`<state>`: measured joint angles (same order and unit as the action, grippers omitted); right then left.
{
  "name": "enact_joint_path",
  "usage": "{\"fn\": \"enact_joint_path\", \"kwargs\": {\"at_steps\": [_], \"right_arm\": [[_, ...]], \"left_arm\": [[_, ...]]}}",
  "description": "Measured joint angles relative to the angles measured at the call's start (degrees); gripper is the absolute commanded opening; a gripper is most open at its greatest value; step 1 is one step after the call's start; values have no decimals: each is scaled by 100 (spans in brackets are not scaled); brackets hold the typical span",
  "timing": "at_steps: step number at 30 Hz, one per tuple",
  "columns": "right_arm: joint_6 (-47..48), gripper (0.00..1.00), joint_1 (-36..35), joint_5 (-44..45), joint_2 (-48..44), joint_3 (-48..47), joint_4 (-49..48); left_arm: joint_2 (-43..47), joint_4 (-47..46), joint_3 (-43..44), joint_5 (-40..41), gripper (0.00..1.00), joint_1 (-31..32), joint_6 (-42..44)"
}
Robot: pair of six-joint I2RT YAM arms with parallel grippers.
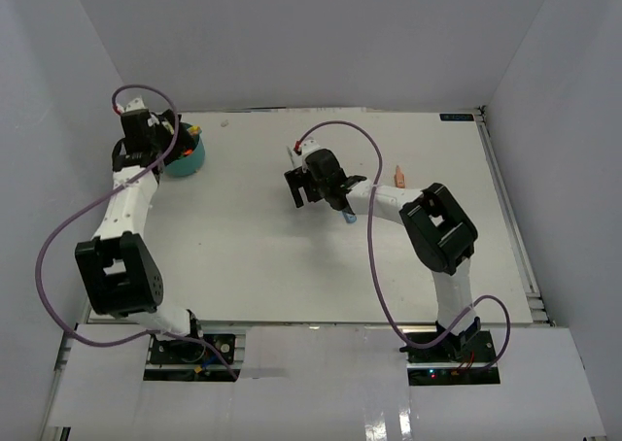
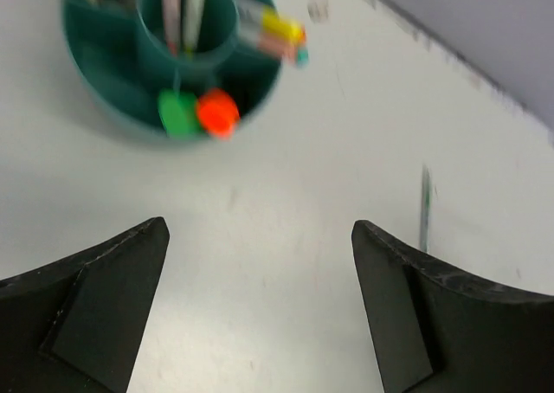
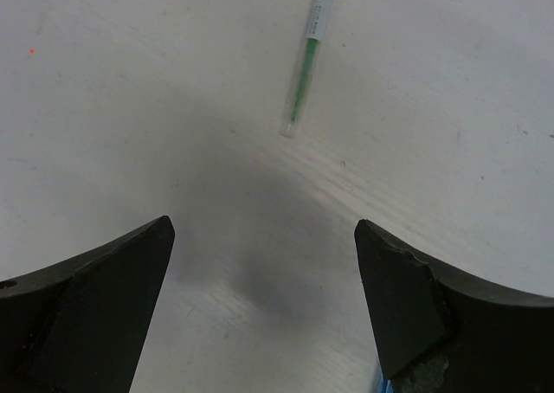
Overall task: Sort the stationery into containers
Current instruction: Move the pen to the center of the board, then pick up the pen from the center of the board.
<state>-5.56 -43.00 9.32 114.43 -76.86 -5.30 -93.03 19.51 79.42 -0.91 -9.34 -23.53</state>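
The teal round container (image 2: 99,99) sits at the table's far left (image 1: 189,159). Its centre cup holds thin pens (image 2: 183,12). A green highlighter (image 2: 177,113) and an orange one (image 2: 216,112) stand in an outer compartment, and a yellow-pink item (image 2: 275,31) lies in another. My left gripper (image 2: 260,227) hangs open and empty just short of the container (image 1: 155,132). A thin green pen (image 3: 305,80) lies on the table ahead of my right gripper (image 3: 264,226), which is open with nothing between its fingers (image 1: 299,183).
A small orange-pink piece (image 1: 398,176) lies right of the right arm's wrist. A blue item (image 1: 347,217) shows under that wrist, its edge at the bottom of the right wrist view (image 3: 381,381). White walls close in the table on three sides.
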Motion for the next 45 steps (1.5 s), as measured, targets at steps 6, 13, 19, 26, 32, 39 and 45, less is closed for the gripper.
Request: {"fn": "enact_joint_path", "kwargs": {"at_steps": [6, 13, 19, 26, 32, 39, 45], "right_arm": [[9, 82, -17, 367, 763, -699, 96], [70, 69, -20, 699, 1414, -1447, 92], [118, 56, -13, 813, 2017, -2326, 289], [31, 25, 2, 780, 2153, -2592, 581], [-79, 8, 9, 776, 1945, -2218, 457], [-114, 8, 11, 656, 481, -42, 114], [-144, 8, -76, 168, -1110, 1641, -186]], "left_arm": [[1298, -111, -1926, -763, 98, 636, -306], [1545, -68, -2505, -968, 98, 1161, -243], [1661, -103, -2507, -968, 98, 1143, -236], [1663, -116, -2507, -997, 98, 1143, -238], [1663, -173, -2507, -1152, 98, 1143, -275], [1620, -308, -2507, -1694, 98, 1143, -581], [1438, -503, -2507, -2293, 98, 1198, -1143]]}}
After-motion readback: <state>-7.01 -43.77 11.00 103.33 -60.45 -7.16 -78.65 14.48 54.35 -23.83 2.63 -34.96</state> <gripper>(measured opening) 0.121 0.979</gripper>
